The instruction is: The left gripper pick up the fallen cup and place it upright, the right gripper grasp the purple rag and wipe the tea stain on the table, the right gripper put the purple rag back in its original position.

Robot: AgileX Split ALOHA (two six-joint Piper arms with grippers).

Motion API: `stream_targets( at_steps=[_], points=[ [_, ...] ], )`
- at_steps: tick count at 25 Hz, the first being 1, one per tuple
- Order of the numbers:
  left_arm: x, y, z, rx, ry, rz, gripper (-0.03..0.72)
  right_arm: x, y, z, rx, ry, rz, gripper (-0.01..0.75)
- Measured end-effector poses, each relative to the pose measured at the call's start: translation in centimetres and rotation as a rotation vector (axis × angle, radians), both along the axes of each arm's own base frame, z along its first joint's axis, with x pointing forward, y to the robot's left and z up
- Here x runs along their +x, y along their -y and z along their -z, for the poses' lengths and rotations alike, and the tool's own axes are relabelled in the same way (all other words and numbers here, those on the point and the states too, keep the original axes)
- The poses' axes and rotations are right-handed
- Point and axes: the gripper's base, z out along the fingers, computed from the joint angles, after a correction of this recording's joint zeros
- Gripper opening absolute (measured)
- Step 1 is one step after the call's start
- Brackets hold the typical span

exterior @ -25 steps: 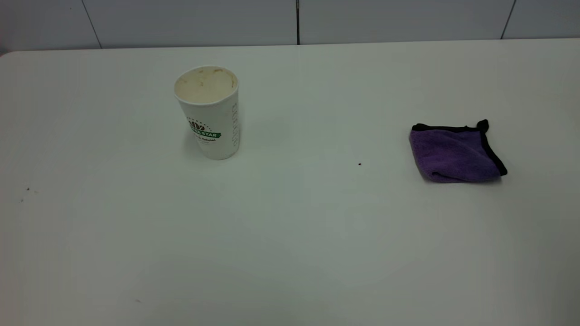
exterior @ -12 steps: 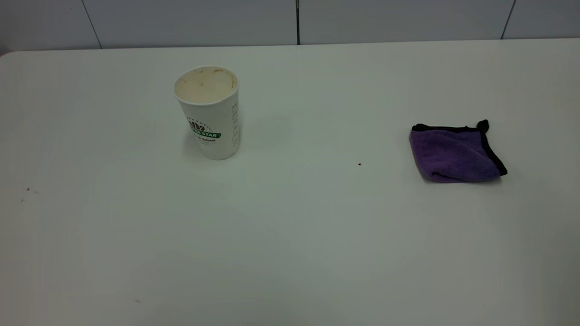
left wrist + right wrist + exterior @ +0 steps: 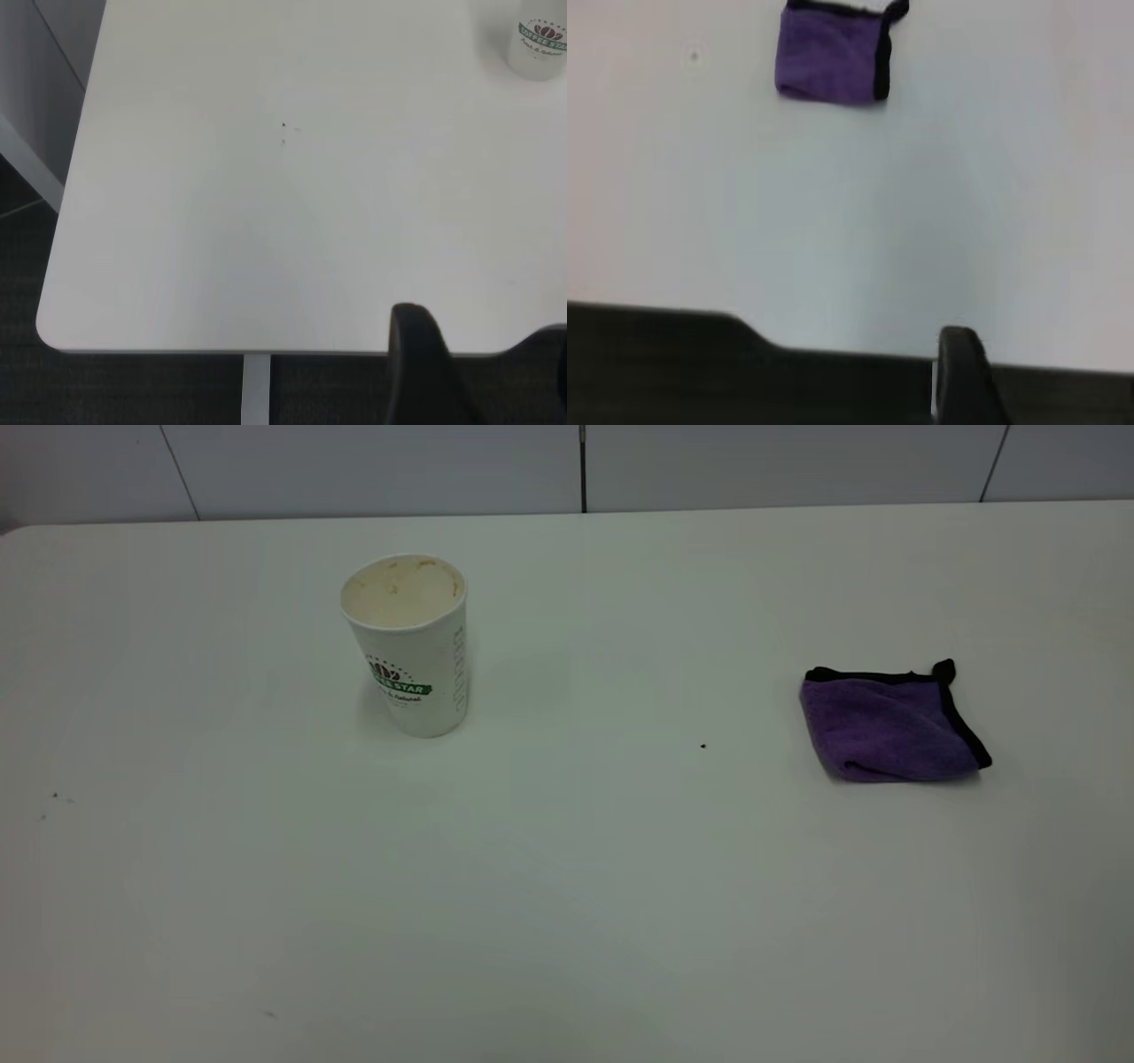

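The white paper cup (image 3: 407,646) with the green "STAR" band stands upright at the back left of the white table (image 3: 567,886); its base also shows in the left wrist view (image 3: 536,40). The folded purple rag (image 3: 890,726) lies flat at the right, and it appears far off in the right wrist view (image 3: 833,53). Neither arm appears in the exterior view. My left gripper (image 3: 487,376) hangs open beyond the table's near edge, holding nothing. My right gripper (image 3: 966,381) also sits back past the table's edge, far from the rag. The tea stain does not show in any view.
A tiny black speck (image 3: 703,746) lies between cup and rag, and a few specks (image 3: 53,797) mark the left side. A grey panelled wall (image 3: 567,465) runs behind the table. Dark floor and a white table leg (image 3: 257,390) show below the edge.
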Motion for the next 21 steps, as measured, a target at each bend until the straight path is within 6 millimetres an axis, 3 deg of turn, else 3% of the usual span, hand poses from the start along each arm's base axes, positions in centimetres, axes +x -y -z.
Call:
stream_targets(
  at_steps=[5, 21],
  points=[
    [0.0, 0.0, 0.0, 0.0, 0.0, 0.0, 0.414, -2.7, 0.1, -0.1, 0.002, 0.163, 0.027, 0.481],
    [0.0, 0.0, 0.0, 0.0, 0.0, 0.0, 0.414, -2.7, 0.1, -0.2, 0.003, 0.166, 0.034, 0.48]
  ],
)
